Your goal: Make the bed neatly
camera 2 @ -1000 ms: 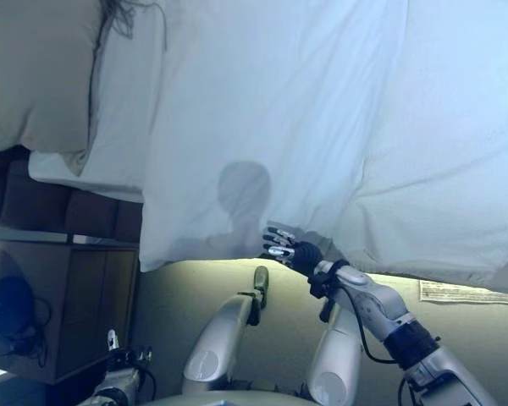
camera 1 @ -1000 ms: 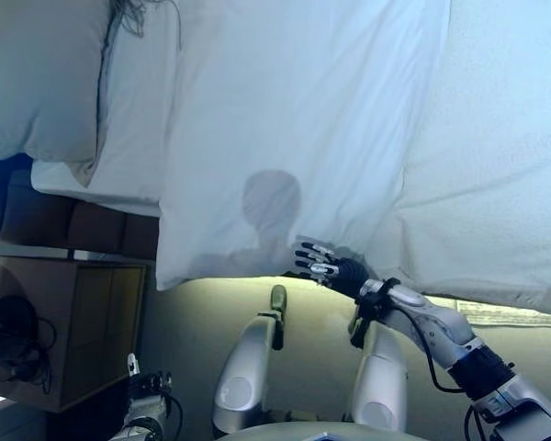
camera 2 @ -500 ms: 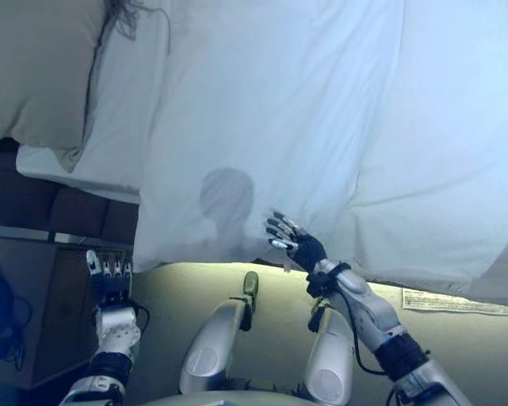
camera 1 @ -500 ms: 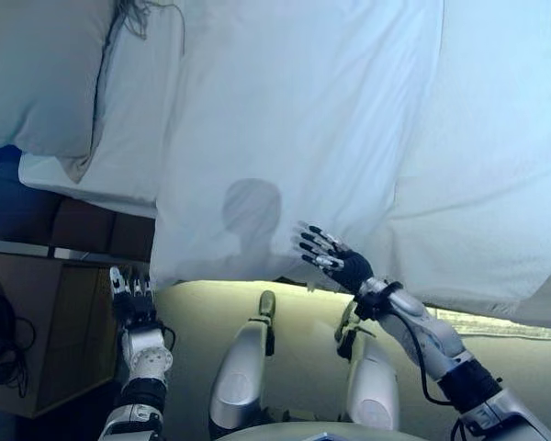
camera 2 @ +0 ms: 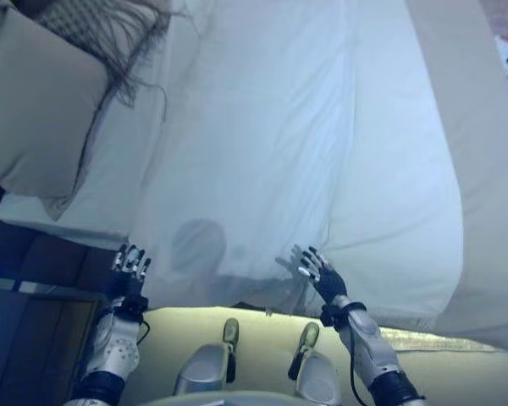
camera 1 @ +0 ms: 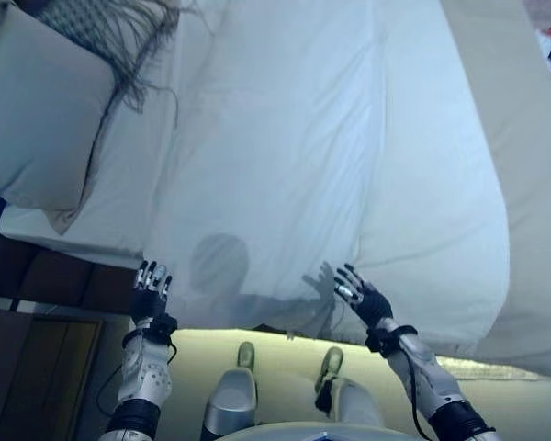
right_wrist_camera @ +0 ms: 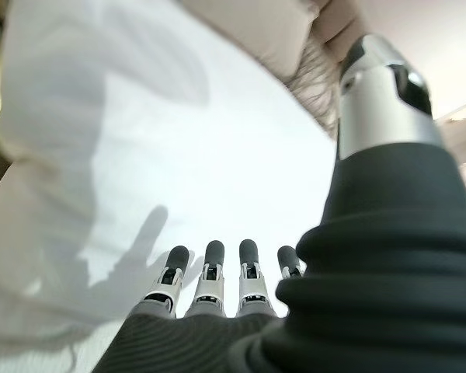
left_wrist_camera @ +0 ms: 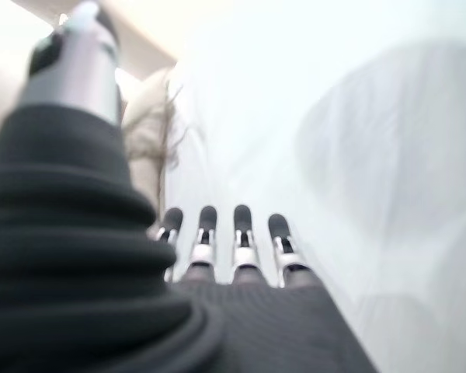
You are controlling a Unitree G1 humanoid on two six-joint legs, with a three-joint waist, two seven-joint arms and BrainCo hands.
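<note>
While both hands hover bare at the near edge: white duvet (camera 1: 285, 165), spread over the bed, near hem sagging unevenly. Left hand (camera 1: 150, 292) fingers straight, apart, holding nothing. Right hand (camera 1: 358, 296) likewise splayed, empty. Recommended: pinch hem at both points together, draw evenly toward pillow (camera 1: 41, 119).

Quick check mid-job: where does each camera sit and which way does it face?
Left eye, right eye: head cameras looking down at the white duvet; both arms reach in, left robot hand and right robot hand open.
Left wrist: along its own straight fingers toward duvet and pillow.
Right wrist: along its fingers toward the duvet.
Shared: duvet, pillow.
</note>
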